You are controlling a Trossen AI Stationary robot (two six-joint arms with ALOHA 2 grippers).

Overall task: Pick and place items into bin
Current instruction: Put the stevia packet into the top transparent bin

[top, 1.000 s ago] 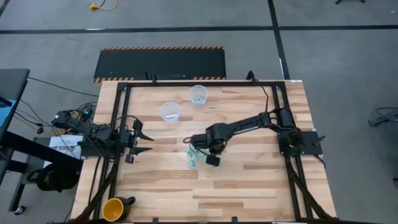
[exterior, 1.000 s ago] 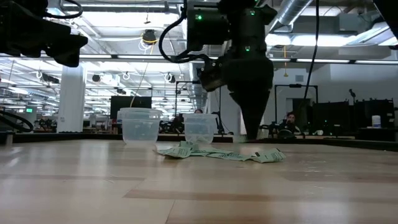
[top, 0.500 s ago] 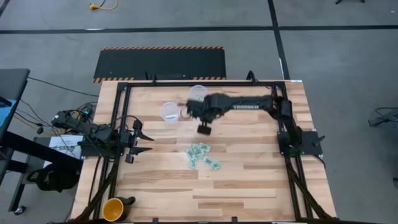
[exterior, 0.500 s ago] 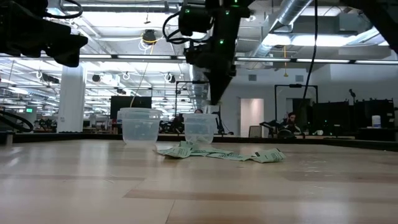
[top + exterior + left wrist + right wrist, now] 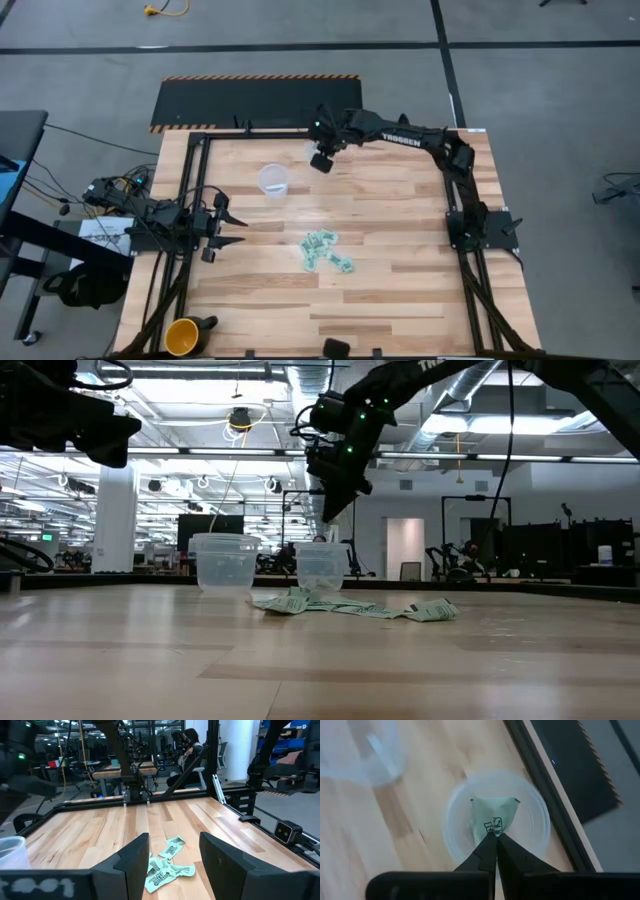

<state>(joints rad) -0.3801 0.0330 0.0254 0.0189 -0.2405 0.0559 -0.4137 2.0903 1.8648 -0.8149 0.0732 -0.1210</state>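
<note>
- Right gripper (image 5: 493, 836) hangs directly over the far clear cup (image 5: 540, 827), fingers pinched on a mint-green packet (image 5: 492, 815), placed for a drop inside.
- Remaining packets (image 5: 326, 250) lie mid-table.
- Left gripper (image 5: 170, 855) waits at the table's left edge, fingers spread.

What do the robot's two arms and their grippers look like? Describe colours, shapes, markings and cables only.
Both arms are black and built from jointed segments. The right arm carries white lettering along one link and small green lights near its wrist. Its gripper has two slim black fingers tapering to points. The left gripper has broad, flat black fingers. Black cables trail beside the left arm.
</note>
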